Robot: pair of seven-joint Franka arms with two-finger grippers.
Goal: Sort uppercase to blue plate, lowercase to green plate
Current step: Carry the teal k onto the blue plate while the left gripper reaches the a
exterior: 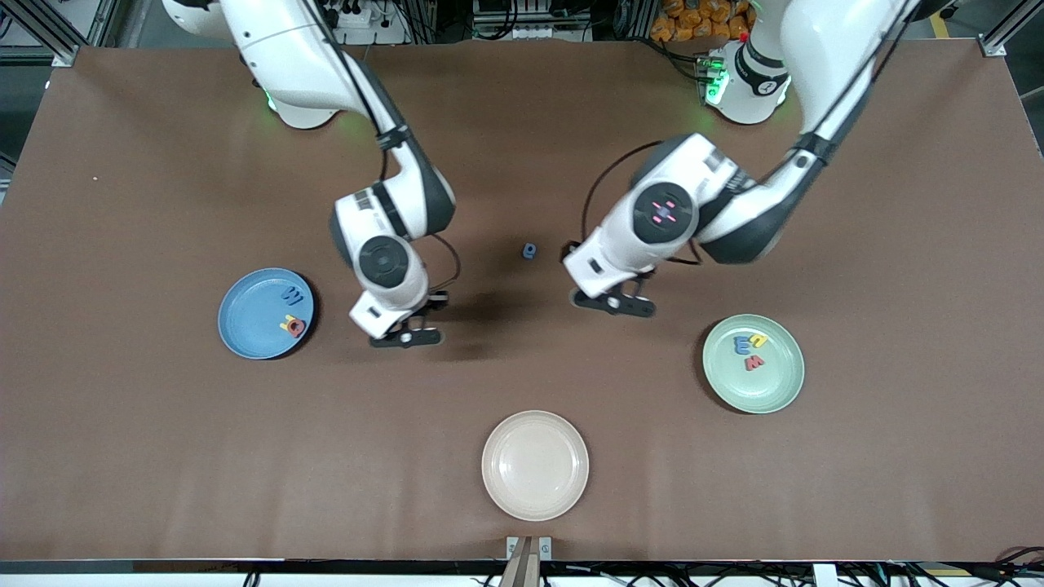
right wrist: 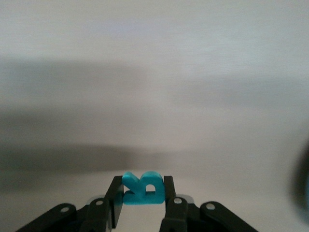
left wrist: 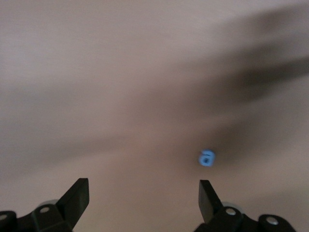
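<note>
My right gripper (exterior: 405, 336) is shut on a teal-green R (right wrist: 143, 189), held upright between its fingers (right wrist: 116, 191) over bare table beside the blue plate (exterior: 249, 318). That plate holds a blue W (exterior: 292, 297) and a red Q with a yellow letter (exterior: 294, 327) touching it. My left gripper (exterior: 613, 303) hangs open and empty over the table. A small blue a (exterior: 530, 250) (left wrist: 206, 158) lies on the mat close by it. The green plate (exterior: 767, 387) holds a blue m (exterior: 741, 345), a yellow h (exterior: 759, 339) and a red w (exterior: 754, 362).
An empty cream plate (exterior: 534, 465) sits near the table's front edge, nearer to the front camera than both grippers. Brown mat covers the whole table. Both arm bases stand along the edge farthest from that camera.
</note>
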